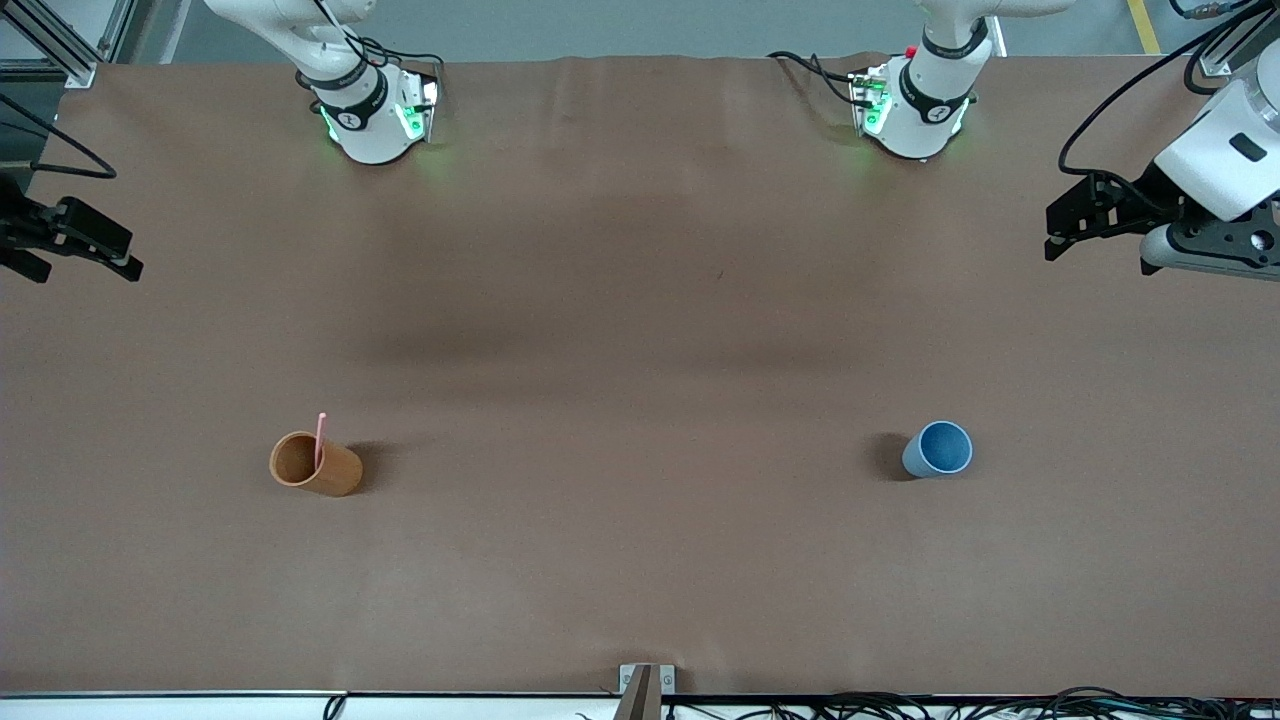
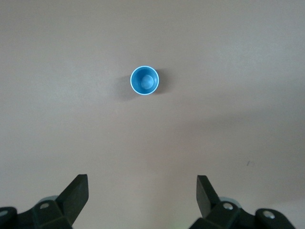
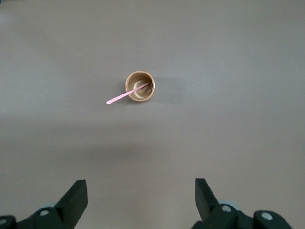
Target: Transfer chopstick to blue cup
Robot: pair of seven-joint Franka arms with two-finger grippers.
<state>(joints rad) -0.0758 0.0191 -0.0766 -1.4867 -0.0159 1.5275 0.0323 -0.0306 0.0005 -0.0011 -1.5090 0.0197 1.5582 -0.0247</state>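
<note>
The pink chopstick (image 1: 320,437) stands tilted in an orange-brown cup (image 1: 315,464) toward the right arm's end of the table; its upper end sticks out over the rim. The right wrist view looks down on this chopstick (image 3: 125,96) and cup (image 3: 140,86). The blue cup (image 1: 938,449) stands upright and empty toward the left arm's end, also shown in the left wrist view (image 2: 144,80). My right gripper (image 1: 90,268) (image 3: 140,188) hangs open high over its end of the table. My left gripper (image 1: 1065,225) (image 2: 142,183) hangs open high over the other end. Neither holds anything.
A brown cloth covers the table (image 1: 640,330). The two arm bases (image 1: 370,110) (image 1: 915,110) stand along the edge farthest from the front camera. A small metal bracket (image 1: 646,680) and cables sit at the nearest edge.
</note>
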